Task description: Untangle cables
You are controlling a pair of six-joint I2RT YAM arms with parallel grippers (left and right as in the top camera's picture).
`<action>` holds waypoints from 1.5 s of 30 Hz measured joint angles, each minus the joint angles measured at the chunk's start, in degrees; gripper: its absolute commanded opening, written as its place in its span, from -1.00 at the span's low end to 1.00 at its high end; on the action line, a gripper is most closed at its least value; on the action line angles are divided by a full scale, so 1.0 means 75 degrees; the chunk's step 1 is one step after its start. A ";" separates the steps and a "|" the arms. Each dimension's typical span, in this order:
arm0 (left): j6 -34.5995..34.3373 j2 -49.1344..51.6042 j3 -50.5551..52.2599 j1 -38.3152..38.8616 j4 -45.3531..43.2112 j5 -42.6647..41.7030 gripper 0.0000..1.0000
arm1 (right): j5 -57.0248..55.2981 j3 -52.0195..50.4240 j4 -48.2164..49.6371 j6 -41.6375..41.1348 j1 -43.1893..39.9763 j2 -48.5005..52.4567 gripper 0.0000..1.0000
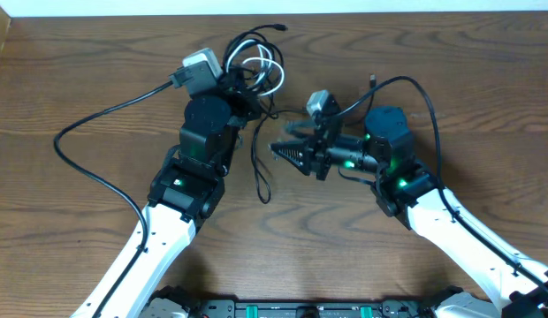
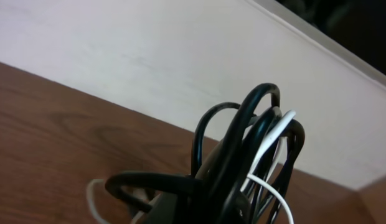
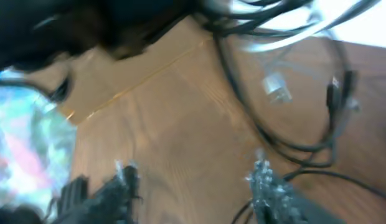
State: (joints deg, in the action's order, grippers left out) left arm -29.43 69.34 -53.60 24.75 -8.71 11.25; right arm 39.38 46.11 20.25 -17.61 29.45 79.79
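From above, the cables point(image 1: 254, 64) hang in a knot at about twelve o'clock above the table point(image 1: 79, 71), black loops wound around a white cord point(image 1: 272, 75). The left gripper point(image 1: 246, 86) is buried in the knot's lower edge, so the left arm is much the nearer. One loose black strand point(image 1: 256, 168) runs out of the knot toward six o'clock, its long axis lying roughly twelve to six. The right gripper point(image 1: 283, 155) points toward nine o'clock with its jaws spread. That strand lies just beyond its tips, crossing its line of reach nearly at right angles, with nothing between them. In the left wrist view, the cables point(image 2: 249, 143) rise as a tight bunch of black arcs with the white cord point(image 2: 271, 140) threaded through, lifted against the pale wall point(image 2: 149, 56). The left gripper point(image 2: 205, 208) is only a dark mass at the bottom edge, apparently pressed together on the bunch. The right wrist view is blurred, but the right gripper point(image 3: 193, 180) shows both fingertips point(image 3: 121, 177) well apart with bare wood between them. A black cord point(image 3: 286, 146) loops at about two o'clock from the tips, near a small pale plug point(image 3: 277, 87). My judgement is that the next move calls for a reach up to the bunched loops at the left gripper, and the crossing cords near that plug are what could snag.
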 measured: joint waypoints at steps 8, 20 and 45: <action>0.0565 0.0000 0.0000 0.0000 0.0111 -0.1157 -0.85 | -0.1233 -0.0003 0.0583 -0.1696 -0.0184 0.0000 0.38; 0.0766 0.0000 0.0000 0.0000 0.0542 -0.1737 -0.85 | -0.1792 -0.0003 0.1052 -0.2439 -0.0184 0.0000 -0.19; 0.0766 0.0000 0.0000 0.0000 0.0536 -0.2460 -0.85 | -0.1856 -0.0003 0.1084 -0.2544 -0.0184 0.0000 -0.98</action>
State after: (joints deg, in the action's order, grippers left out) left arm -23.68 69.34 -53.60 24.75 -4.69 -7.20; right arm 25.45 46.09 28.38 -36.69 28.08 79.79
